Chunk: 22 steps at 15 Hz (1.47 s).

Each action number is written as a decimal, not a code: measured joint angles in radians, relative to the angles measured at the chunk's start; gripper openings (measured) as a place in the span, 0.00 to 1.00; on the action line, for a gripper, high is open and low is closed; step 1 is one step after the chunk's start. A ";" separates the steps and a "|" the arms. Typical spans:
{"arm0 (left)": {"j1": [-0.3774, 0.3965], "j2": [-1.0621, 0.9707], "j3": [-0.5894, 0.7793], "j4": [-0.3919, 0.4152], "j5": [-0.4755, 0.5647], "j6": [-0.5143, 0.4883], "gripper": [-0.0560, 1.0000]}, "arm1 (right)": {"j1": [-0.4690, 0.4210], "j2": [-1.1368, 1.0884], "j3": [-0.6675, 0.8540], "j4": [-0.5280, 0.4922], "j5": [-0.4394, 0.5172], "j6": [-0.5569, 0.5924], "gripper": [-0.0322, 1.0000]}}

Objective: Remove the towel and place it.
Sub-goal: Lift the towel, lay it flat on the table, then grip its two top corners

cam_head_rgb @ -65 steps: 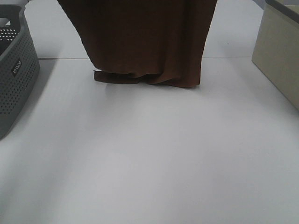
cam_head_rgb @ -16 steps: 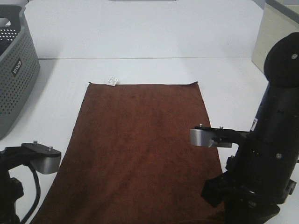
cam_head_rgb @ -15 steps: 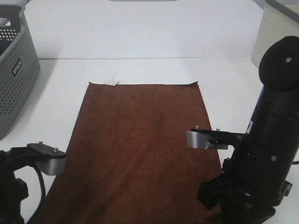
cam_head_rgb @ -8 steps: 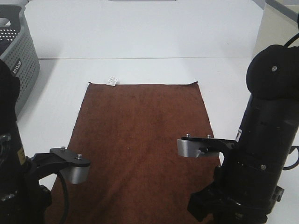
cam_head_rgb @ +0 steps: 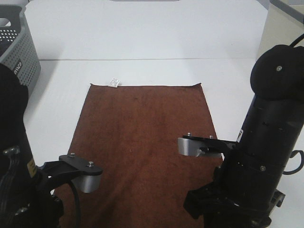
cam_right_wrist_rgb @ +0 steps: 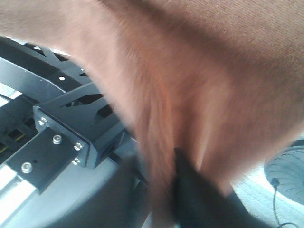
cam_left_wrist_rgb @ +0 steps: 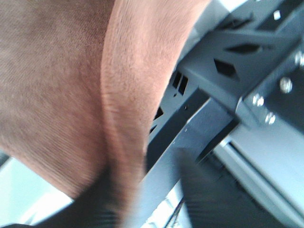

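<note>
The dark-brown towel (cam_head_rgb: 142,133) lies spread flat on the white table (cam_head_rgb: 156,38), its small white tag (cam_head_rgb: 114,82) at the far left corner. Both arms stand over its near edge: the left arm (cam_head_rgb: 19,166) at the near left corner, the right arm (cam_head_rgb: 270,142) at the near right corner. Their fingers are hidden below the arms in the high view. In the left wrist view a fold of the towel (cam_left_wrist_rgb: 61,85) hangs between the parted, blurred fingers of my left gripper (cam_left_wrist_rgb: 142,204). The right wrist view shows blurred towel (cam_right_wrist_rgb: 213,71) hanging between two dark, parted fingers.
A grey perforated basket (cam_head_rgb: 14,52) stands at the far left of the table. A beige box (cam_head_rgb: 285,28) stands at the far right. Black machine frame parts (cam_left_wrist_rgb: 228,61) show beyond the table's near edge in both wrist views.
The towel, hanging at the back seconds ago, now lies flat. Over the last second both arms have swung inward over its near edge, and the wrist views are motion-blurred.
</note>
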 joint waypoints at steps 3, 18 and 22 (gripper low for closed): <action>0.000 0.000 -0.005 -0.001 -0.008 -0.054 0.79 | 0.000 0.000 0.000 0.001 0.000 0.015 0.77; 0.452 0.109 -0.474 0.238 -0.046 0.030 0.87 | -0.402 -0.135 -0.291 -0.149 -0.222 0.032 0.88; 0.555 0.284 -0.662 0.252 -0.118 0.030 0.87 | -0.402 0.020 -0.508 -0.282 -0.218 0.078 0.91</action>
